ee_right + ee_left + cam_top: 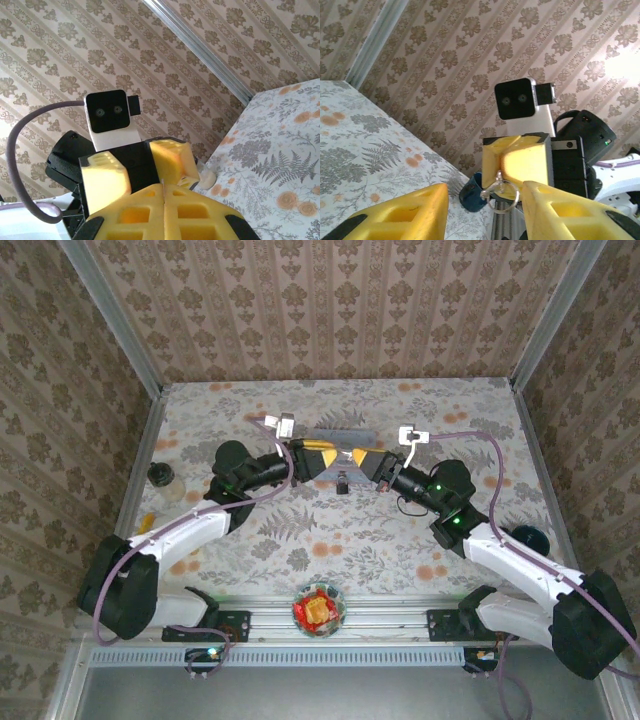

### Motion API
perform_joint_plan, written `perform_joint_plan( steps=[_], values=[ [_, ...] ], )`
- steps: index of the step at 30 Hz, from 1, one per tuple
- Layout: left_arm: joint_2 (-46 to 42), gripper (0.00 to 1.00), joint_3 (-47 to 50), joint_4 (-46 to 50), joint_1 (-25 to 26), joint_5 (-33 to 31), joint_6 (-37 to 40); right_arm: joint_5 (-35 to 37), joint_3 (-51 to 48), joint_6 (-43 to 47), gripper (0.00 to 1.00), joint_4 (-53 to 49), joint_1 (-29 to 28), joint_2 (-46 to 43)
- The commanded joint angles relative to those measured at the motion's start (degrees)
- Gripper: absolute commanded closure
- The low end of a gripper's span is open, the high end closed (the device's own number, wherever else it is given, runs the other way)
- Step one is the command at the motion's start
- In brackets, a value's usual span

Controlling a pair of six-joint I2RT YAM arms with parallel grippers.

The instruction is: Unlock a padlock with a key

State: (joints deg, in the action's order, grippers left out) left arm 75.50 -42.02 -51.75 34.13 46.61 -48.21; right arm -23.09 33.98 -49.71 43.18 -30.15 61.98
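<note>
Both grippers meet above the middle of the table. My right gripper (368, 462) (164, 187) is shut on the key; a thin metal edge (163, 181) shows between its yellow pads. In the left wrist view the key's silvery end and its key ring (506, 197) stick out of the right gripper's fingers (525, 160). My left gripper (325, 460) (485, 200) is open, one finger on each side of the ring, neither pressing on it. A tiny black padlock (343, 483) sits just below the meeting fingertips; I cannot tell whether it hangs or lies on the table.
A small jar (165, 480) and a small yellow item (147, 522) stand at the left edge. A dark round cup-like object (527, 537) (472, 192) is at the right. A bowl of red sweets (319, 608) rests on the front rail. A grey flat item (335, 432) lies behind the grippers.
</note>
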Motion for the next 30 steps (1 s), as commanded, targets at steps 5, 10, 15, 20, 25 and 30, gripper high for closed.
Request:
perform_joint_plan(
  steps=[5, 10, 15, 20, 25, 30],
  values=[
    [1.1, 0.57, -2.4, -2.3, 0.6, 2.9, -0.4, -0.8, 0.4, -0.2, 1.0, 2.2, -0.3, 0.6],
    [1.8, 0.61, -3.2, -2.7, 0.9, 3.4, -0.6, -1.0, 0.8, -0.1, 1.0, 2.2, -0.7, 0.8],
    [2.5, 0.69, -3.7, -3.9, 1.0, 3.8, -1.1, -1.1, 0.9, -0.1, 1.0, 2.3, -1.0, 1.2],
    [3.1, 0.8, -3.8, -5.1, 1.1, 4.2, -2.0, -1.3, 1.3, 0.0, 1.0, 2.6, -1.4, 1.7],
    [3.1, 0.78, -3.5, -5.1, 1.1, 4.4, -2.0, -1.3, 1.5, 0.0, 1.0, 2.7, -1.6, 1.8],
    [2.8, 0.7, -2.9, -3.9, 1.0, 4.5, -1.5, -1.0, 1.4, 0.0, 1.0, 3.0, -1.7, 1.7]
  ],
)
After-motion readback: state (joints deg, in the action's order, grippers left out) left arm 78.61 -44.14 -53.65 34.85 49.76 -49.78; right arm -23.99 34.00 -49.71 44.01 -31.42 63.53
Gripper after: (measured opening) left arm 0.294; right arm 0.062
